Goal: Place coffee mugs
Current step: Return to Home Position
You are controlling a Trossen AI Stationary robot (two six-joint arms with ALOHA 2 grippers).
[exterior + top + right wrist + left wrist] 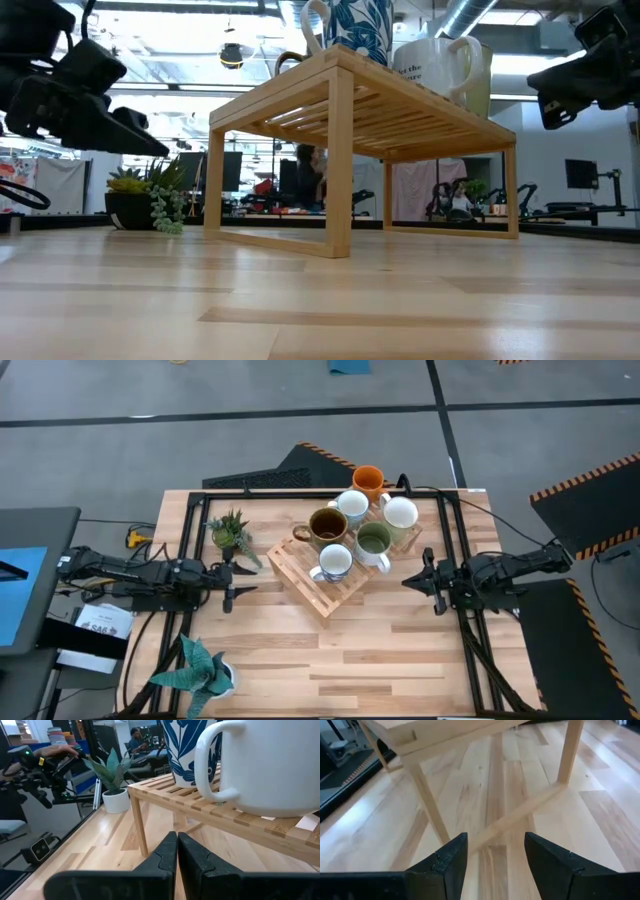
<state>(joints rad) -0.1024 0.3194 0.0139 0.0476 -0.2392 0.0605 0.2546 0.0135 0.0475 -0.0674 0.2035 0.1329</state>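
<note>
We count six small handled ceramic mugs, all gathered at the slatted light-wood rack (pixel 318 592) in the middle of the pale plank table (pixel 380 650). An orange mug (pixel 368 480) is at the far corner, and we cannot tell whether it stands on the slats or just behind them. With it are one white mug (pixel 352 506), a second white mug (pixel 400 513), a dark brown mug (pixel 327 527), a pale green mug (pixel 374 541) and, nearest the front, a white mug with a blue leaf pattern (pixel 335 563). There are two plants: a leafy green plant in a dark pot (pixel 230 532) left of the rack, and a spiky blue-green plant in a white pot (pixel 200 672) near the front left corner. The left pincer (pixel 229 586) hovers just left of the rack, fingers apart and empty. The right pincer (pixel 410 579) sits right of the rack, fingers pressed together on nothing. Grey floor surrounds the table. Only the high view shows us all six mugs. The low view looks under the rack into a lit workshop with screens and a person (pixel 310 170). The right wrist view brings the leaf print close, and the left wrist view shows only rack legs and boards.
</note>
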